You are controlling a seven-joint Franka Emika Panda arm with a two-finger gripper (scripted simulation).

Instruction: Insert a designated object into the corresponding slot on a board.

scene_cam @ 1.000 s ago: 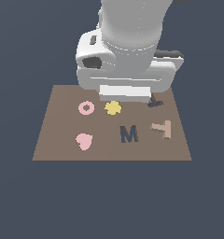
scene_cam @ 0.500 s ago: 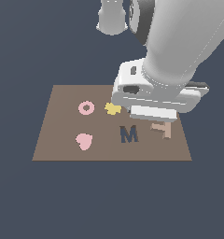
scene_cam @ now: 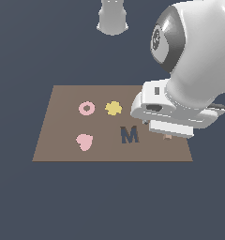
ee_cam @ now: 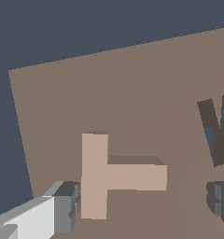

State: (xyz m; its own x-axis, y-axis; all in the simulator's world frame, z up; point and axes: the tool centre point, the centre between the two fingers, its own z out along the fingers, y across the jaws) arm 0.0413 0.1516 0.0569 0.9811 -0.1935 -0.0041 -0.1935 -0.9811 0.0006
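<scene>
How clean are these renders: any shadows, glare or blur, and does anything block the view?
Exterior view: flat, even light, no glare or blur; the arm's wrist hides nearly all of the T block on the board. Wrist view: sharp, T block fully visible between the gripper fingers, faint shading only.

Arm now lower, over the tan T.

One brown board. On it: one pink ring, one pink heart, one yellow flower, one empty M-shaped slot, one tan T-shaped block. One robot arm above.
</scene>
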